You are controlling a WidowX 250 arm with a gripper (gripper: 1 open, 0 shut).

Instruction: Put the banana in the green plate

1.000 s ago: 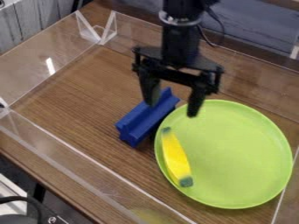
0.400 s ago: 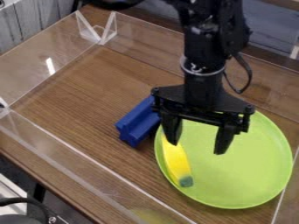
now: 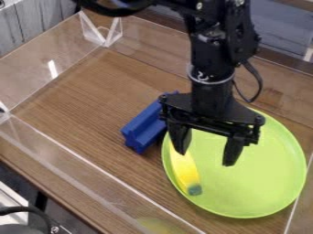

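Note:
The banana [image 3: 185,170] is small, yellow and slightly curved. It lies inside the green plate [image 3: 269,174], along the plate's left rim. The plate is large, round and lime green, and it sits at the front right of the wooden table. My gripper [image 3: 206,146] hangs straight down over the plate's left half, just above and to the right of the banana. Its two black fingers [image 3: 180,139] stand wide apart, with nothing between them. The left finger is right above the banana's upper end.
A blue rectangular block [image 3: 145,125] lies on the table just left of the plate, partly behind my gripper. Clear acrylic walls [image 3: 49,69] fence the table on the left, front and back. A clear stand [image 3: 101,32] sits at the back left.
My gripper has moved right and toward the front, from above the blue block to above the plate's left half, and has come down a little. It stayed open. The banana has not moved.

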